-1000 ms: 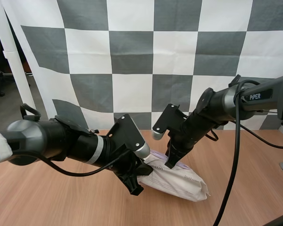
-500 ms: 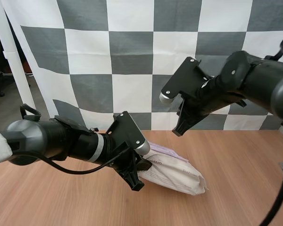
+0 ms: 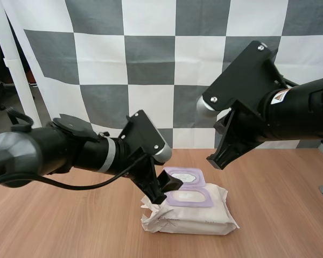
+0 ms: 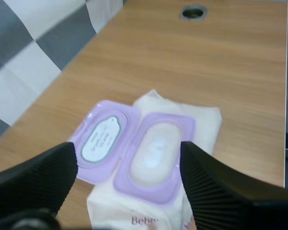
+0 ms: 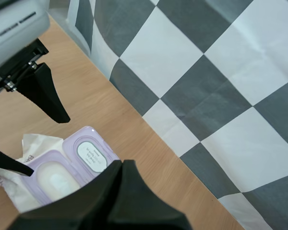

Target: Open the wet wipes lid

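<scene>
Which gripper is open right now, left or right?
The left gripper: its fingers stand apart, with the wipes pack seen between them. The right gripper has its fingers together as one dark wedge, held up away from the pack.

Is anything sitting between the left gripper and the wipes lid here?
Nothing visible does. The left gripper, open, hangs over the wet wipes pack with only air between them. The lid already lies flipped open beside the opening.

pack (image 3: 204, 219) on table (image 3: 280, 215) | lid (image 3: 184, 176) flat behind pack's opening (image 3: 191, 197), overhanging pack's rear edge | left gripper (image 3: 167, 189) just over pack's left end, beside lid | right gripper (image 3: 218, 160) above, behind-right of pack, well apart
</scene>
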Tool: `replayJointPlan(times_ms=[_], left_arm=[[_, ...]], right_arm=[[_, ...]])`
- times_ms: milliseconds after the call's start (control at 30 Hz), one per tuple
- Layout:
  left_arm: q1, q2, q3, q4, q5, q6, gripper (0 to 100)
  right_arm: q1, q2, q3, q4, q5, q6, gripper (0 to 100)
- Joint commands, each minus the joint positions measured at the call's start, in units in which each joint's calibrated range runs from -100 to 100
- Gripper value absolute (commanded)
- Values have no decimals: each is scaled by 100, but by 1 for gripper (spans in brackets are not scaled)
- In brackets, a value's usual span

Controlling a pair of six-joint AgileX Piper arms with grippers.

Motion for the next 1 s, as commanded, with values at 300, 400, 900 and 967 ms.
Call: replayJointPlan(times_ms=[300, 400, 900, 967], left_arm=[[252, -3584, -693, 628, 1504, -785, 100], [259, -4599, -743, 628, 1314, -942, 61], [148, -6220, 628, 1367, -5878, -3473, 0], [101, -6220, 1198, 1367, -6834, -3518, 0]], right_arm=[[-1, -1306, -8, 140, -800, 940, 0], [-1, -1622, 6, 165, -933, 1188, 0], [-1, -2182, 2422, -41, -6479, 1645, 0], [-1, -2182, 2962, 131, -7525, 1675, 0]])
